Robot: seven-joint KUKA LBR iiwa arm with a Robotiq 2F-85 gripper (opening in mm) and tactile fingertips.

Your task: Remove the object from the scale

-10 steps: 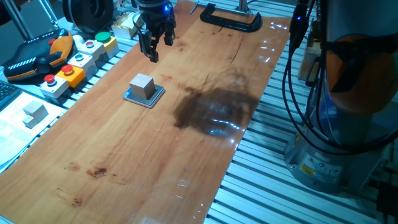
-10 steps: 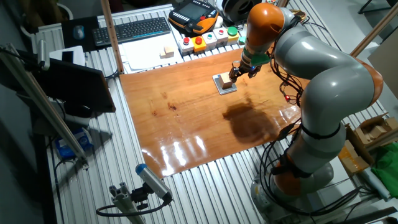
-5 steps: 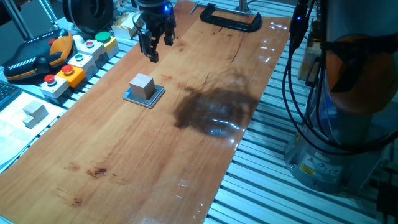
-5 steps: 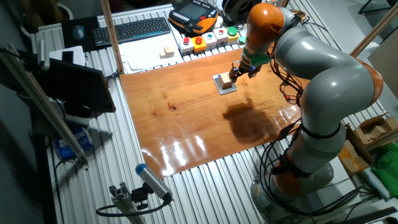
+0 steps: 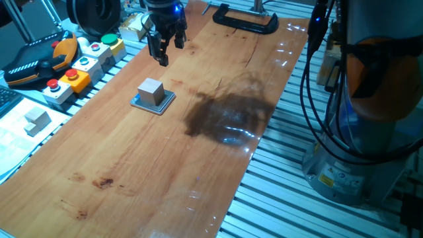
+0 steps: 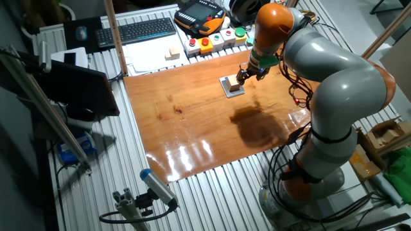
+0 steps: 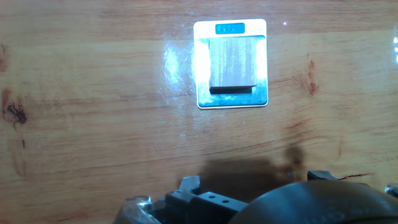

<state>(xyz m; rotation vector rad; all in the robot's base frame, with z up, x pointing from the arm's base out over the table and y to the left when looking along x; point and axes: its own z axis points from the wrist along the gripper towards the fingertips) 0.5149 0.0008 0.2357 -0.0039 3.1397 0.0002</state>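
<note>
The object, a small pale cube, sits in the middle of the scale, a thin square pad on the wooden tabletop. In the hand view the cube covers most of the pad, whose blue display strip lies at its top edge. My gripper hangs above the table beyond the scale, apart from the cube, with its fingers spread and nothing between them. From the other side the gripper stands just right of the cube. The fingers and the gripper's dark rounded body show at the hand view's bottom edge.
Button boxes and an orange-black pendant line the table's left edge. A black clamp lies at the far end. A similar pale block rests on white paper at the left. A keyboard sits behind.
</note>
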